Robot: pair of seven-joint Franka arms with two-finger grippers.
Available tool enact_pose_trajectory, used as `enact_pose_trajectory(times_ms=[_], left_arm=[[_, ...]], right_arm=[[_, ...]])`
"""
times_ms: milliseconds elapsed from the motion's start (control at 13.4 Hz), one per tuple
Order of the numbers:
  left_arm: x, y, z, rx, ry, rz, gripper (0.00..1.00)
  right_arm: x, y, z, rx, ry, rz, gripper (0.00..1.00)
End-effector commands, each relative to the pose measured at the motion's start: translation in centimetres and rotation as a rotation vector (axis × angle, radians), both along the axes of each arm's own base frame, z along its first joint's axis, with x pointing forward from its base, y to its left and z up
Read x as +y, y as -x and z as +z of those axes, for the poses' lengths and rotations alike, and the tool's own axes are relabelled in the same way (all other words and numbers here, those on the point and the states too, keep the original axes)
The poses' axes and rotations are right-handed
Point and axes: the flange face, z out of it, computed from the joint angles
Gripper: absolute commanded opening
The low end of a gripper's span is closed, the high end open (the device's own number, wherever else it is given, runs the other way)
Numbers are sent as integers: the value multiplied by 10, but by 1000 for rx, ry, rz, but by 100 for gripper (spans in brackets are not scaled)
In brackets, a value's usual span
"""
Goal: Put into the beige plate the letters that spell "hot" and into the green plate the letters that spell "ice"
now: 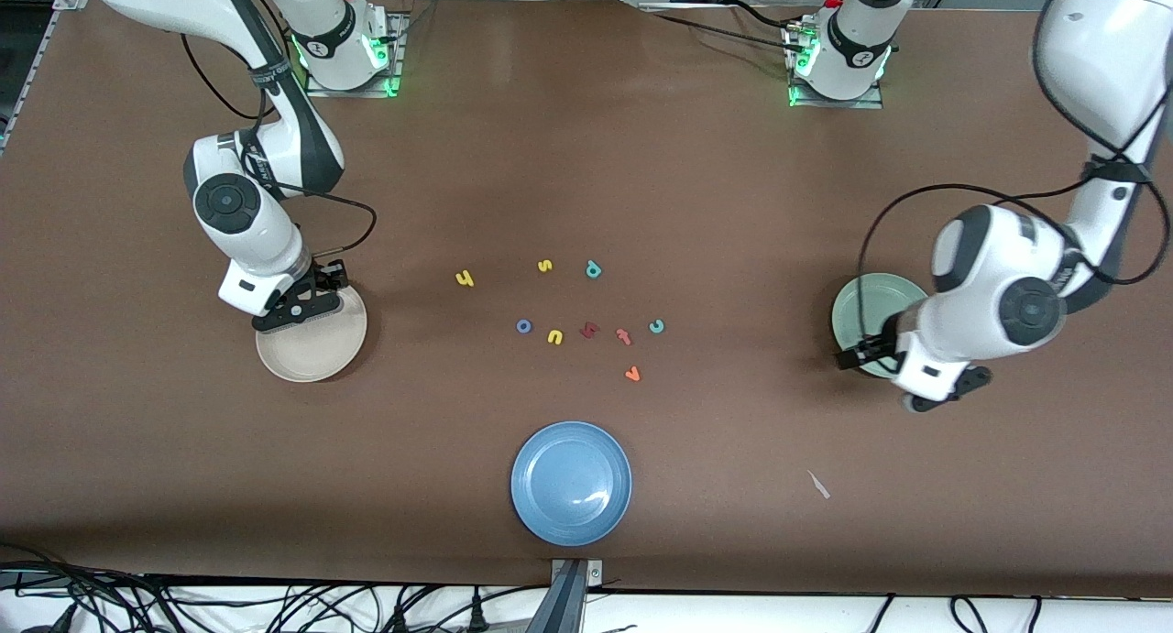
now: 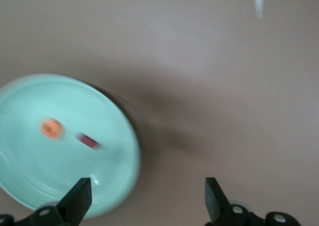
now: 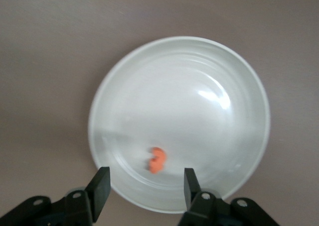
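My right gripper (image 1: 298,311) (image 3: 145,186) hangs open over the beige plate (image 1: 312,344) (image 3: 219,76). An orange t (image 3: 157,160) lies in that plate. Open and holding nothing, my left gripper (image 1: 857,356) (image 2: 147,201) is over the rim of the green plate (image 1: 871,305) (image 2: 30,186), where an orange e (image 2: 51,128) and a dark red i (image 2: 88,141) lie. On the table's middle sit the yellow h (image 1: 465,278), blue o (image 1: 523,326) and teal c (image 1: 656,326).
Among them lie a yellow s (image 1: 544,267), teal p (image 1: 593,269), yellow u (image 1: 554,337), a dark red letter (image 1: 589,330), a salmon letter (image 1: 624,336) and an orange v (image 1: 632,374). A blue plate (image 1: 571,514) sits nearest the front camera. A white scrap (image 1: 818,485) lies nearer that camera than the green plate.
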Motion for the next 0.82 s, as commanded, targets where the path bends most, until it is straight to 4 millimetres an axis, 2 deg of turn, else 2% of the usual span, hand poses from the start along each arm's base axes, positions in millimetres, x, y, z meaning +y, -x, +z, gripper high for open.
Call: enact_pose_trajectory(times_ms=[0, 75, 150, 299, 374, 523, 748], left_arm=[[-76, 10, 2, -17, -1, 100, 100], [-112, 16, -3, -38, 18, 129, 100], [-141, 23, -15, -45, 28, 187, 100], [-184, 33, -36, -58, 48, 243, 100], [-199, 35, -46, -55, 54, 253, 100], [-223, 38, -74, -43, 18, 312, 100], [-246, 39, -95, -49, -8, 340, 100]], right_arm=[[51, 11, 7, -4, -62, -76, 68], [64, 14, 6, -6, -70, -111, 68], [83, 21, -1, 3, -80, -139, 68], [117, 31, -8, -2, -101, -153, 70], [131, 36, -11, -14, -116, -149, 73], [152, 45, -20, -14, -133, -135, 73], [172, 54, -35, -15, -164, -128, 75]])
